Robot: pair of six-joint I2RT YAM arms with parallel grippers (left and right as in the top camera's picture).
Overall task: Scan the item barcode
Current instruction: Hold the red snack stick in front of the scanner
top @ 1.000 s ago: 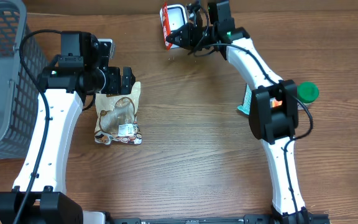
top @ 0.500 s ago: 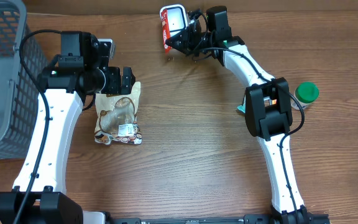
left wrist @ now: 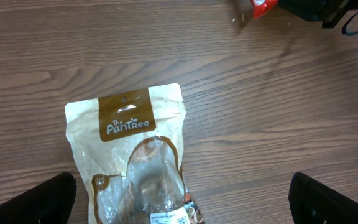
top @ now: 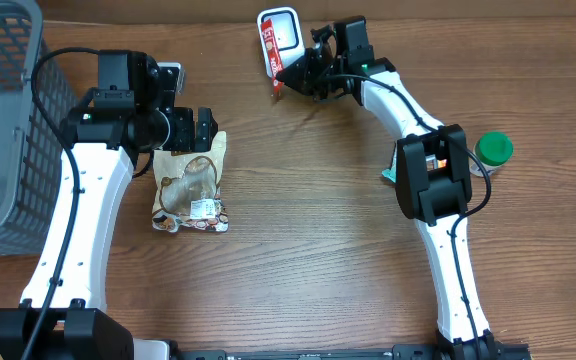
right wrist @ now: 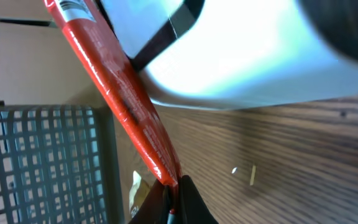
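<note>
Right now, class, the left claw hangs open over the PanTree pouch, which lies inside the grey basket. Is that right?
Not quite. The PanTree pouch is not inside the grey basket; it lies flat on the wooden table beside the basket, as the overhead view shows. The rest stands: the left claw hangs open over the pouch.

Thin red packet [top: 267,48] tilted beside white scanner [top: 284,28]

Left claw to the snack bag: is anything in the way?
Nothing visible. The open left claw hangs directly over the brown snack bag, which lies flat on the table with nothing on top of it.
</note>
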